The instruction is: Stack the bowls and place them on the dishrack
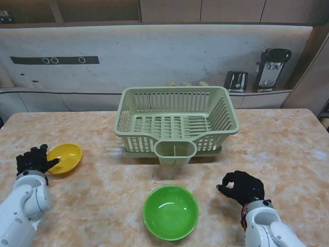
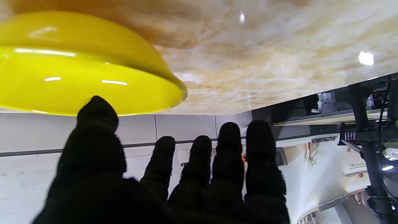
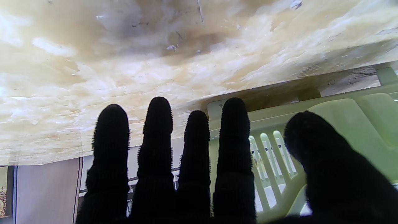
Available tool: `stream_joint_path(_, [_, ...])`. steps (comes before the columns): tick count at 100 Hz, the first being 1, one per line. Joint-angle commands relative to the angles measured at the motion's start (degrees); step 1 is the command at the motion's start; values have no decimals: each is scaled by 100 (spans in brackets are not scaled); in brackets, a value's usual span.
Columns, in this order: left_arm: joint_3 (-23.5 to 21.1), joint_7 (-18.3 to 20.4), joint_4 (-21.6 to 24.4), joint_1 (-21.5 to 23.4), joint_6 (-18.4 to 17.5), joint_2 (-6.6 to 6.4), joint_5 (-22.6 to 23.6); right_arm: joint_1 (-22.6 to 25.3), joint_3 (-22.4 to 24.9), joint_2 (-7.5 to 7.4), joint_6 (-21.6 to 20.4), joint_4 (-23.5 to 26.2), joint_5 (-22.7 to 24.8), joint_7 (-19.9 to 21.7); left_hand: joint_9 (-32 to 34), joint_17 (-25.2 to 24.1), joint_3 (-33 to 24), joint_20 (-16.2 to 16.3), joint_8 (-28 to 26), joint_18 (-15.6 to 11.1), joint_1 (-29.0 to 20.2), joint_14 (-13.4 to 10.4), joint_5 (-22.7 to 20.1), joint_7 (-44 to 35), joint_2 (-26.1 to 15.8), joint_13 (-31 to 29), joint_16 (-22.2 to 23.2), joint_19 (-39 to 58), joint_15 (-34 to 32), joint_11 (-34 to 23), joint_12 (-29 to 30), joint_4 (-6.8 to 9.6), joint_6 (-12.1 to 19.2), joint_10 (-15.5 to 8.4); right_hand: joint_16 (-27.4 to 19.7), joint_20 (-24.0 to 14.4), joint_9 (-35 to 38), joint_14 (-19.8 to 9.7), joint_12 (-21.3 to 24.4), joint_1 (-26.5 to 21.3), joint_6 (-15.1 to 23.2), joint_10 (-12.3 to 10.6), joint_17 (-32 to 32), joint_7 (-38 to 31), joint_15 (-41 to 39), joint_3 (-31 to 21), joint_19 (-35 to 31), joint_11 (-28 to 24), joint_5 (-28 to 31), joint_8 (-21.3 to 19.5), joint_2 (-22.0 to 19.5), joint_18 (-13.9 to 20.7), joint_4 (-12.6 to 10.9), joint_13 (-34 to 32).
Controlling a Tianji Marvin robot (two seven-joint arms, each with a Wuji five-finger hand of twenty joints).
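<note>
Your left hand (image 1: 35, 159) sits at the near-left edge of the yellow bowl (image 1: 65, 157), thumb reaching toward the rim, the other fingers (image 2: 228, 155) spread and straight in the wrist view. It holds nothing yet; whether the thumb touches the rim you cannot tell from these views. Your right hand (image 1: 241, 188) hovers over bare counter (image 1: 103, 206) to the right of the green bowl (image 1: 171, 211), fingers loosely curled and apart, holding nothing.

The yellow bowl lies on the left of the counter, well apart from the green bowl, which sits near you in the middle. The dishrack (image 1: 176, 121) stands farther off, centred, with its cutlery cup (image 1: 175, 152) facing the green bowl.

Watch these risks:
- The yellow bowl looks smooth and shallow. If you pinch only the rim with the thumb, it is likely to tip or skid away across the glossy counter.
- Carrying it right, you could clip the cutlery cup or the rack's near wall if you travel too far from yourself.
- Setting yellow into green off-centre may rock the green bowl, since nothing steadies it; your right hand is beside it, not on it.
- Lifting the stack by one rim may let the inner bowl slide.
</note>
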State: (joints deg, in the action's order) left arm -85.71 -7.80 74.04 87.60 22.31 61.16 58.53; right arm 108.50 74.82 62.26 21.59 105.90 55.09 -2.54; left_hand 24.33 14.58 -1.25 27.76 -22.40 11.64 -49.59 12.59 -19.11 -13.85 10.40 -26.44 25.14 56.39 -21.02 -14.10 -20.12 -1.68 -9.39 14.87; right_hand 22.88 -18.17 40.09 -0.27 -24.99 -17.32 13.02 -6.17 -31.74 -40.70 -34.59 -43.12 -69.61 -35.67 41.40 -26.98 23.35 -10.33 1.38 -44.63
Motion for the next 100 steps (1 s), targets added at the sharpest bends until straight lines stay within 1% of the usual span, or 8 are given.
stream_joint_path(1, [-2,-10,-74,-20,55,38,-69,52,-24,19,10,42,10,104,-266,20,75,49,54,-113,109,140,356,95,-196,112,-60,85,-53,-33,149,94,-148,198,-60,-89,100,41,12,-57,104,-149,32,-74,65,97,1,70,21,12,-59,30,-1,67])
stream_joint_path(12, [-9,-205,-194,-71,107,82,-239,48,-29,17,6,45,10,117,-400,18,94,56,34,-154,133,175,523,106,-216,147,-49,107,-99,-39,166,100,-177,304,-62,-87,104,44,11,-52,102,-142,41,-76,70,101,8,68,25,10,-60,29,1,70])
stream_joint_path(26, [-17,-391,-312,-122,187,128,-391,48,-35,14,5,55,11,138,-599,35,119,70,-5,-199,157,188,662,84,-243,175,-29,150,-177,-61,190,106,-204,359,-61,-86,101,35,11,-51,107,-148,40,-76,68,103,8,68,21,10,-66,30,2,64])
stream_joint_path(38, [2,-442,-396,-171,287,155,-515,59,-30,14,4,70,13,140,-633,92,129,98,-27,-207,163,204,713,56,-247,138,-5,224,-248,-101,192,109,-220,400,-60,-87,102,38,10,-51,99,-141,38,-76,67,106,6,69,25,10,-71,28,-1,63])
stream_joint_path(55, [52,-470,-552,-252,404,187,-705,67,-27,16,16,80,11,134,-500,242,135,159,-33,-210,176,241,745,27,-243,-39,53,387,-397,-197,158,112,-232,376,-59,-87,104,38,9,-53,103,-146,38,-73,64,111,5,67,25,9,-73,24,-2,57])
stream_joint_path(65, [41,-525,-622,-288,393,226,-904,71,-27,15,19,89,14,140,-410,312,129,196,-29,-196,153,266,746,17,-213,-125,86,487,-467,-237,138,115,-216,377,-58,-87,113,32,7,-61,111,-143,30,-73,62,110,4,64,25,8,-67,33,-3,53])
stream_joint_path(80, [30,-596,-719,-329,384,262,-1073,71,-30,13,16,95,19,152,-299,482,117,232,-32,-230,123,259,743,-12,-174,-299,146,617,-591,-302,94,118,-230,358,-58,-86,121,40,7,-55,110,-146,27,-77,61,113,4,64,33,8,-68,30,-2,48])
stream_joint_path(100, [27,-796,-871,-410,412,346,-1367,86,-23,13,15,113,35,152,-420,647,63,256,-62,-283,22,321,774,-98,-98,-382,243,752,-745,-319,38,126,-225,298,-57,-85,125,40,6,-55,105,-147,29,-76,60,117,6,64,32,9,-73,27,-2,43])
